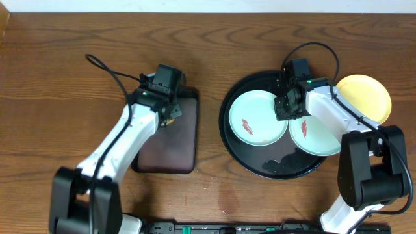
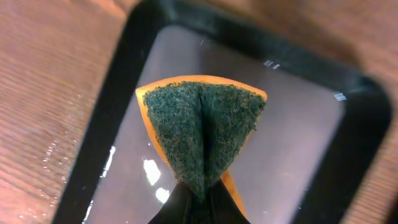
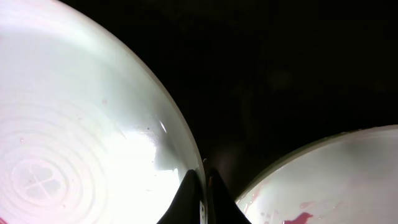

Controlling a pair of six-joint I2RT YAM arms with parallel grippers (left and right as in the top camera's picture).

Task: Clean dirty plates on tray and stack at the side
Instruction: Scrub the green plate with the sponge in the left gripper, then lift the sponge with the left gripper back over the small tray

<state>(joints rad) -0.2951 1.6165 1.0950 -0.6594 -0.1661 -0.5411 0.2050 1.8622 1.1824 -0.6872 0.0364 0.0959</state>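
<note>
The round black tray (image 1: 225, 123) holds two mint-blue plates. The left plate (image 1: 260, 107) has a red smear at its middle. The right plate (image 1: 322, 140) has a small red smear near its upper left edge and is partly under my right arm. My right gripper (image 1: 286, 109) is shut on the left plate's right rim; the right wrist view shows the fingers (image 3: 204, 186) pinching that rim (image 3: 81, 124), with the smeared plate (image 3: 329, 174) beside it. The yellow plate (image 1: 367, 94) lies on the wood right of the tray. My left gripper (image 1: 168, 116) is shut on an orange-and-green sponge (image 2: 202, 124).
A rectangular black tray (image 1: 169, 153) lies left of the round tray, and the sponge hangs over its glossy floor (image 2: 298, 162). Wood tabletop (image 1: 65, 78) stretches to the left and along the back. Cables loop from both arms.
</note>
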